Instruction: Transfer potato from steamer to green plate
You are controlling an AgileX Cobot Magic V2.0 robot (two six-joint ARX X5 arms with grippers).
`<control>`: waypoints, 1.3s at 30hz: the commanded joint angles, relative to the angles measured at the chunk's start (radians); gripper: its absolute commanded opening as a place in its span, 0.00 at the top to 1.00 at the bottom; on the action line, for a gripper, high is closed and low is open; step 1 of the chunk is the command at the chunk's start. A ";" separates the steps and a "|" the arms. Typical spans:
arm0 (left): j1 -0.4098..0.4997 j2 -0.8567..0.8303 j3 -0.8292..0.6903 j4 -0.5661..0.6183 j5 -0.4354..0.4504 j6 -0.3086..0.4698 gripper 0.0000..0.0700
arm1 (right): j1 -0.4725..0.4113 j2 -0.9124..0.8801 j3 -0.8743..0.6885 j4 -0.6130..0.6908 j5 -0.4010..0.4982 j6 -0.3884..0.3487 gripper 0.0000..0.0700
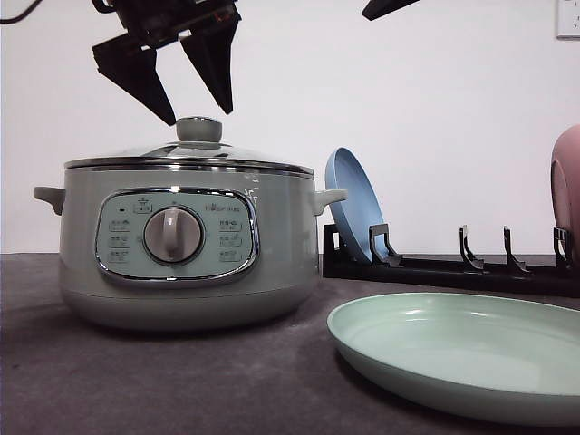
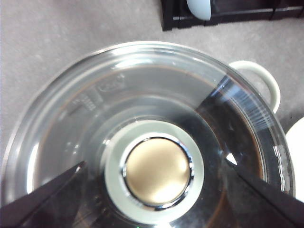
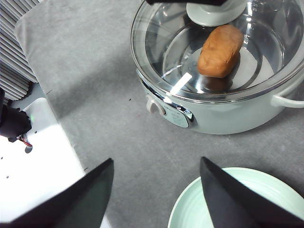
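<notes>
At the left of the front view the steamer (image 1: 186, 249) sits on the grey table (image 1: 163, 381), its control panel and central dial (image 1: 173, 236) facing the camera and a handle on each side. The glass lid (image 1: 186, 156) is on, with its green knob (image 1: 199, 129) on top. Directly above that knob hangs the left gripper (image 1: 201, 116), its two black fingers (image 1: 140, 77) spread wide and pointing down, one on each side of the knob, with nothing between them and a clear gap to the lid. The left wrist view looks straight down on the knob (image 2: 158, 172) (its centre shines brassy inside a pale green collar), with a dark fingertip at each lower corner of that picture.

The potato (image 3: 220, 51) lies inside the steamer, seen through the lid in the right wrist view as an orange-brown oval resting on the pot's floor, beside the knob.

Right of the steamer a black dish rack (image 1: 453, 267) stands at the back of the table, with a blue plate (image 1: 355, 201) leaning upright in it and a pink plate (image 1: 567, 186) at the far right edge.

In front of the rack lies the green plate (image 1: 453, 349), flat on the table and bare. The right gripper (image 3: 156, 190) hovers above the table between steamer and green plate (image 3: 247, 204), fingers wide apart and holding nothing.
</notes>
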 commanded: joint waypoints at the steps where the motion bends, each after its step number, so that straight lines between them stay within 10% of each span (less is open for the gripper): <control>1: -0.010 0.030 0.027 0.003 -0.002 0.009 0.22 | 0.005 0.012 0.015 0.008 0.001 -0.014 0.49; 39: -0.014 0.050 0.027 -0.003 -0.002 0.006 0.36 | 0.005 0.012 0.015 0.009 0.002 -0.014 0.49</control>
